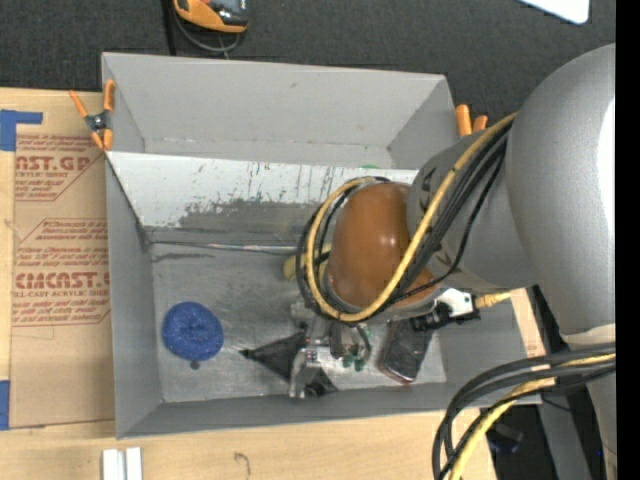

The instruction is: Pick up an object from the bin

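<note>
the arm [560, 198] comes in from the right, bulky and grey, bent steeply down into the bin [270, 98]. its brown-orange wrist cover [370, 243] is ringed by yellow-and-black cables [318, 238]. the gripper [310, 373] is right down at the floor near the front wall, its tip against the wide end of a black wedge [268, 352] lying flat and pointing left. whether the claw is apart or together, i cannot tell; wiring and dark metal crowd it. a blue round thing [192, 331] sits well apart at front left. a dark flat slab [405, 353] lies just right of the gripper, its upper part hidden under the wrist. the arm also covers the bin's right side.
</note>
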`<move>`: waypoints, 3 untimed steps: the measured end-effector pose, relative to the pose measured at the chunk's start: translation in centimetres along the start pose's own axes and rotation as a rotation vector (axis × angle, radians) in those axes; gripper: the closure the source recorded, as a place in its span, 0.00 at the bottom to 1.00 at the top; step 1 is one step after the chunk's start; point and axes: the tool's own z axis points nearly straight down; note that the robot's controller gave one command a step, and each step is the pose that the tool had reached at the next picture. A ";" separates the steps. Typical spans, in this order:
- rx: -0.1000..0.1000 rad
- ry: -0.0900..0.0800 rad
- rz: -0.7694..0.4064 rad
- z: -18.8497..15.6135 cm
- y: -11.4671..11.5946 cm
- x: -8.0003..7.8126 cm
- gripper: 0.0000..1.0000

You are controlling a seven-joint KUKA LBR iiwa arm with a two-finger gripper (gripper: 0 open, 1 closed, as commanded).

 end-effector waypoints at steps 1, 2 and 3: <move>-0.005 -0.015 -0.004 2.9 -0.9 -0.3 0.00; 0.000 -0.001 0.026 2.8 0.4 0.1 1.00; 0.000 -0.001 0.026 2.8 0.4 0.1 1.00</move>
